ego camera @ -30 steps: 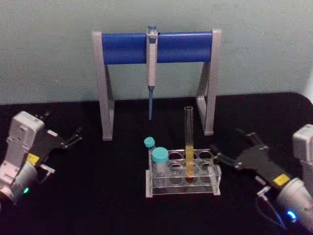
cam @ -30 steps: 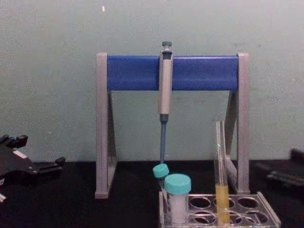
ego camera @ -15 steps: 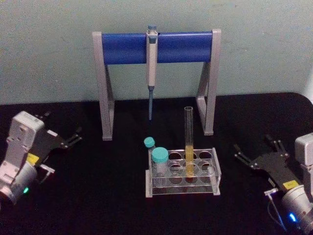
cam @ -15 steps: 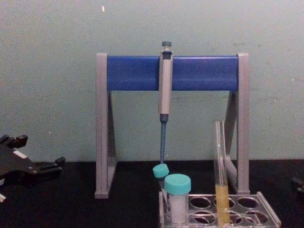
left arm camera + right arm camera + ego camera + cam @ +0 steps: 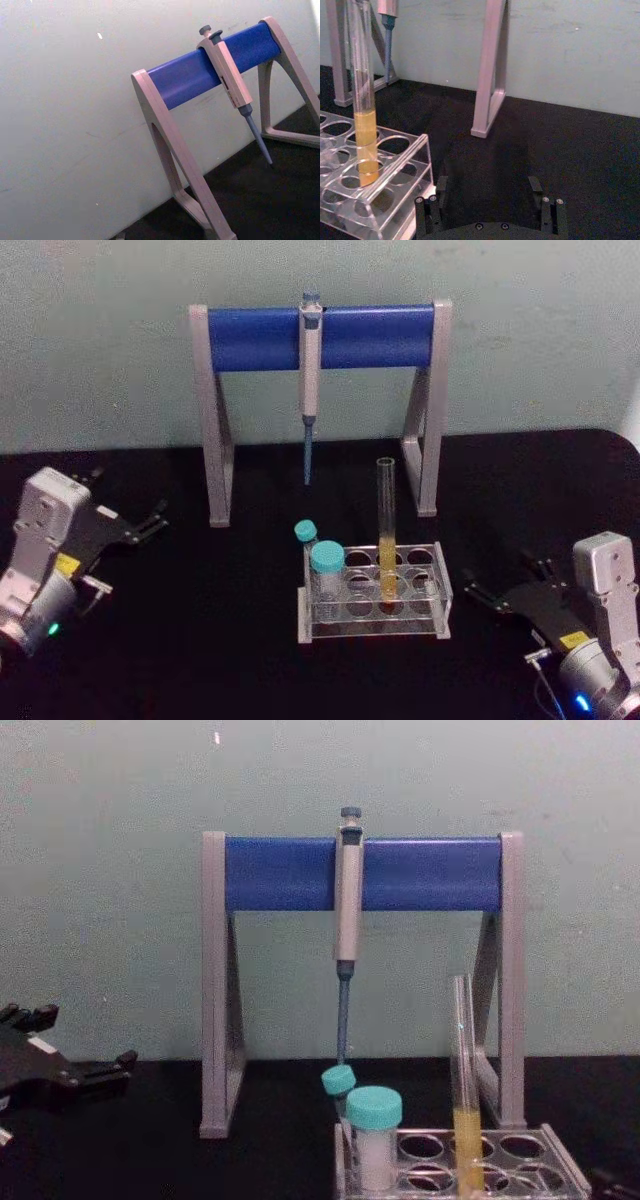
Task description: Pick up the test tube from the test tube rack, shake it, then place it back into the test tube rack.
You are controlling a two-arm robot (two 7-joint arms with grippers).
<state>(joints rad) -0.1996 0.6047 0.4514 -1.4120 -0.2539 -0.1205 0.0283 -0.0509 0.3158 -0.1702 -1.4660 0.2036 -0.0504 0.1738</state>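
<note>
Held low over the black surface (image 5: 200, 640), the right end effector (image 5: 482, 597) sits released and empty, just right of the rack (image 5: 372, 592). The test tube (image 5: 386, 530) stands upright in a middle hole, long axis vertical, toward the left of this end effector, which is the nearer one. The left end effector (image 5: 150, 523) is parked well apart, apparently open too, though its fingertips are hard to resolve. The tube's bottom is blurred behind the rack wall.

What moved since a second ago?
The right gripper drew back from the rack, toward the robot, with its fingers open and holding nothing. The test tube stayed upright in the rack, and the left gripper stayed parked out to the left of the table.
</note>
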